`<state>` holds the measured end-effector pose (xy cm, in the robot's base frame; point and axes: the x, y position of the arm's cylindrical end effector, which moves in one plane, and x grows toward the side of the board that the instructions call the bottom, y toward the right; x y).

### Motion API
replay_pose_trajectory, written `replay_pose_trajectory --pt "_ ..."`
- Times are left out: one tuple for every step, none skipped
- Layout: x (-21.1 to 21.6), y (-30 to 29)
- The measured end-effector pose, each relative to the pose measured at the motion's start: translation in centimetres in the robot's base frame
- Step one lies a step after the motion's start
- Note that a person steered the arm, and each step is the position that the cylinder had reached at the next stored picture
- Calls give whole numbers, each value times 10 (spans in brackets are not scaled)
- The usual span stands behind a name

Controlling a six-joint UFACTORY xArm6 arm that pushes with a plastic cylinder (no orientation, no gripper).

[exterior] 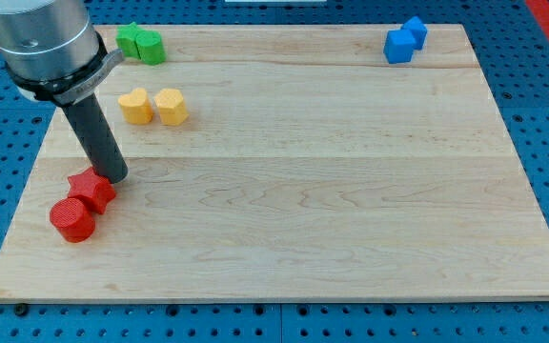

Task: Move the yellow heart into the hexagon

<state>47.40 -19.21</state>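
You have no claw to open or close here: the arm ends in a rod, and my tip (pixel 113 177) rests at the upper right edge of the red star (pixel 91 190), seemingly touching it, with the red cylinder (pixel 71 219) just below-left. The yellow heart (pixel 135 106) sits above my tip, beside the yellow hexagon (pixel 171 106), on the counter (pixel 332 191). Green blocks (pixel 141 43) lie higher up; blue blocks (pixel 405 40) lie far to the upper right.
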Motion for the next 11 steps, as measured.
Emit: replay_pose_trajectory --pt "16 -9" --pt "9 -14" --pt "-22 -27" --pt "-51 -48" --pt "-76 -55" --pt "-92 -52" --pt "-108 -40" --pt "-124 -33" --pt "-128 -9" --pt "-128 17" --pt "-128 45"
